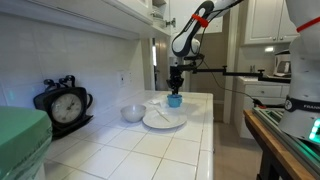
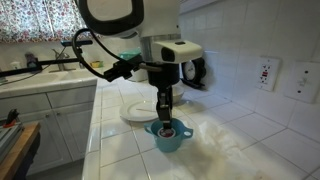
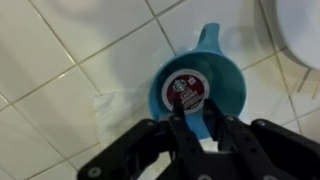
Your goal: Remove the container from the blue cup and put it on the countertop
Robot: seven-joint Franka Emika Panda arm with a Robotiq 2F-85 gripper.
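The blue cup [image 3: 228, 85] stands on the white tiled countertop [image 3: 70, 80]. It also shows in both exterior views [image 1: 174, 101] [image 2: 170, 138]. Inside it lies the container [image 3: 186, 88], a small pale pod with a dark red and white round lid. My gripper [image 3: 196, 118] hangs straight above the cup, and it shows in both exterior views [image 1: 175, 88] [image 2: 165, 118]. Its two fingertips reach down to the near edge of the container. The fingers stand a narrow gap apart, and blue cup shows between them. Nothing is held.
A flat white plate [image 1: 163, 119] [image 2: 138, 110] lies just beside the cup, and its rim shows in the wrist view [image 3: 305, 30]. A white bowl [image 1: 133, 113] and a black clock [image 1: 62, 103] stand further along the counter. A wall outlet [image 2: 265, 72] is behind.
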